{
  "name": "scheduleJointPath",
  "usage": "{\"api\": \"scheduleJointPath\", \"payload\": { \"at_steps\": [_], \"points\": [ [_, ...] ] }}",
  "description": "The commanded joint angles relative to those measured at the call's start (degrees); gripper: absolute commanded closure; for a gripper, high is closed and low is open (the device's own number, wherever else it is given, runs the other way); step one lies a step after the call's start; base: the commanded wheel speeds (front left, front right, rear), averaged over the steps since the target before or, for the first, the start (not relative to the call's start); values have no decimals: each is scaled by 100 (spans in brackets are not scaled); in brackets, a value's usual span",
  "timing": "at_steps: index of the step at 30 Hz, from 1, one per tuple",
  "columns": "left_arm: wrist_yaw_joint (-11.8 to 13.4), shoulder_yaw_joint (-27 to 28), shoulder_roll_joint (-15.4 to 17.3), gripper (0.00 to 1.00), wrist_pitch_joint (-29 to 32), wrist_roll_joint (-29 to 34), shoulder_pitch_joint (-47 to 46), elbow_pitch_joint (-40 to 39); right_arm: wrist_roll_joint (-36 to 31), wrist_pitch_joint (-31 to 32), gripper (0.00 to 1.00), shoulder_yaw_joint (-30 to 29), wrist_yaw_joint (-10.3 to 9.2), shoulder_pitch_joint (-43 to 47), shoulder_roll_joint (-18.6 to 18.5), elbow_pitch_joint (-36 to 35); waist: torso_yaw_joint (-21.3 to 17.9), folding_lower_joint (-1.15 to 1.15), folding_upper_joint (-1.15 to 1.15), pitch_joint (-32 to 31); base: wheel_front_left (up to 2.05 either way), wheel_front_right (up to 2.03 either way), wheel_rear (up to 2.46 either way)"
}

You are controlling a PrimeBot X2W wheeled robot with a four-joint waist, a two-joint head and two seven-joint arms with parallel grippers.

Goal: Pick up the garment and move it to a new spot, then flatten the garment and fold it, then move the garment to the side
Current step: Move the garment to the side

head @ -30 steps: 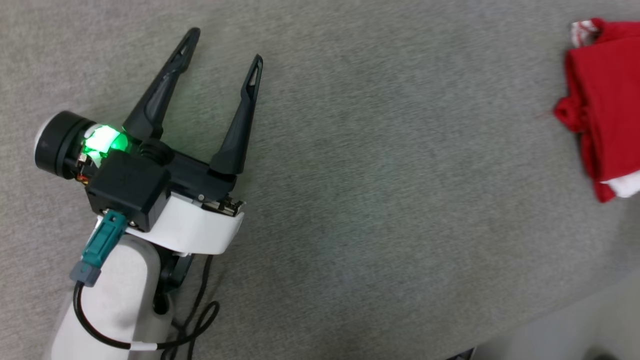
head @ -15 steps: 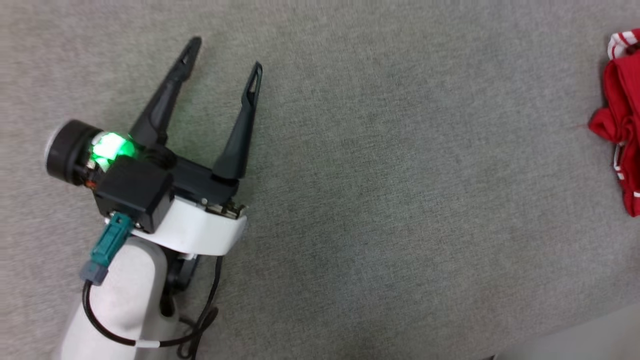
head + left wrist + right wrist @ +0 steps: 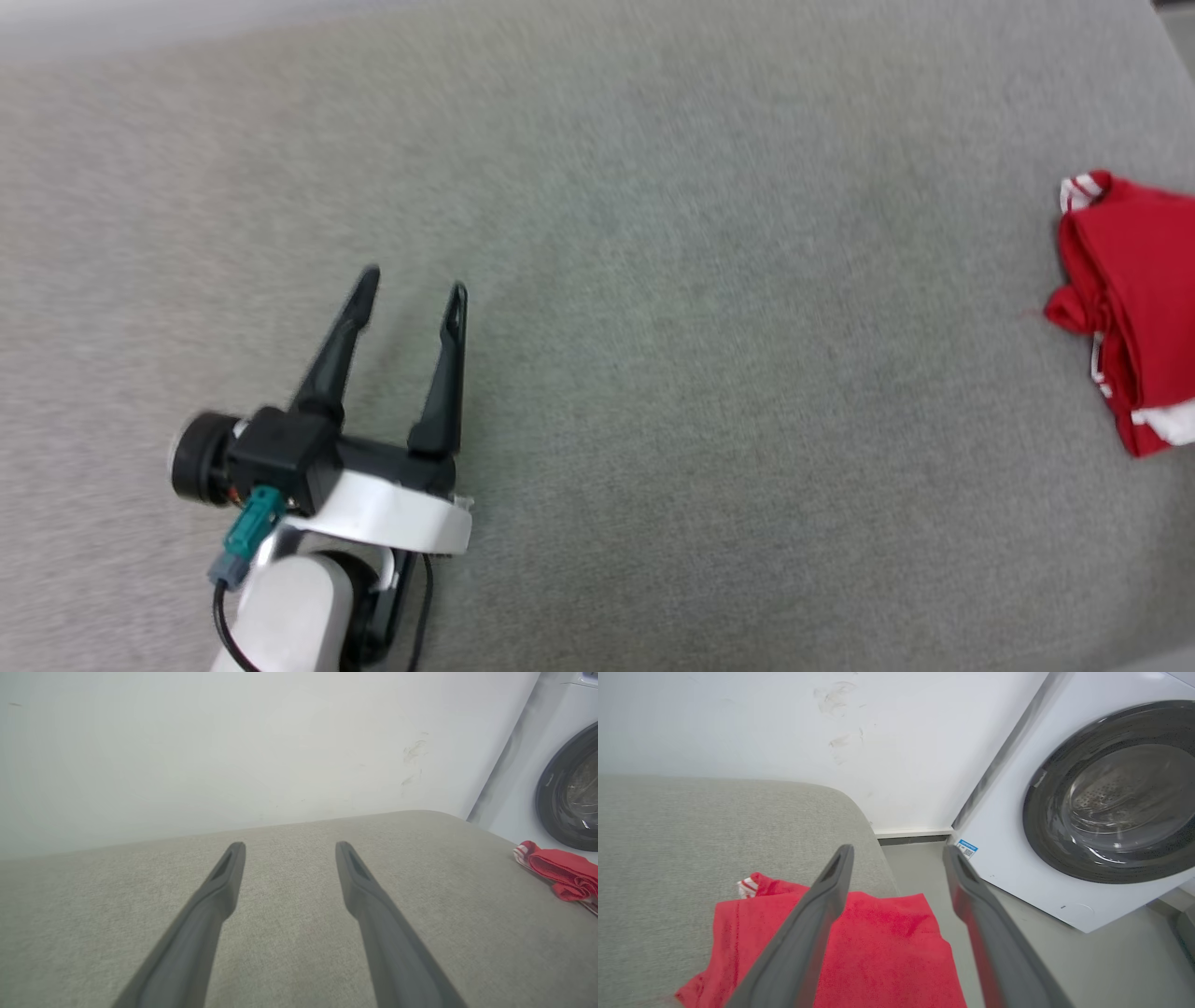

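red garment (image 3: 1139,280) on grey cushion (image 3: 700,280) near washing machine (image 3: 1064,812); left gripper (image 3: 413,282), right gripper (image 3: 897,849) both agape.

Even, soft light; perhaps slight blur

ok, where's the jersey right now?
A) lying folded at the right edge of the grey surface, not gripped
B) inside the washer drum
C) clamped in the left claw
A: the jersey lies folded near the right edge of the grey surface. The left claw is open far from it, and the right claw is open with nothing between its fingers.
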Motion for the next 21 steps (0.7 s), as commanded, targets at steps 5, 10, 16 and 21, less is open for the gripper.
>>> {"api": "scheduleJointPath", "payload": {
  "at_steps": [5, 10, 16, 21],
  "points": [
    [120, 85, -201, 0, -121, -179, 403, 349, 42, 18, 0, 33, -9, 956, 572, -756, 610, 1, 0, -914, 0, 0, 0],
    [200, 228, -272, 0, -153, -282, 640, 533, 42, 141, 0, 172, -9, 1612, 1077, -1361, 865, 1, 0, -1217, 0, 0, 0],
    [323, 527, -129, 0, -183, -300, 1099, 854, -91, 242, 0, 529, -8, 2694, 2073, -2477, 1301, 1, 0, -1770, 0, 0, 0],
    [272, 624, 7, 0, -187, -327, 1302, 997, -129, 321, 0, 788, -8, 3147, 2350, -3055, 1431, 1, 0, -2044, 0, 0, 0]
  ]
}}
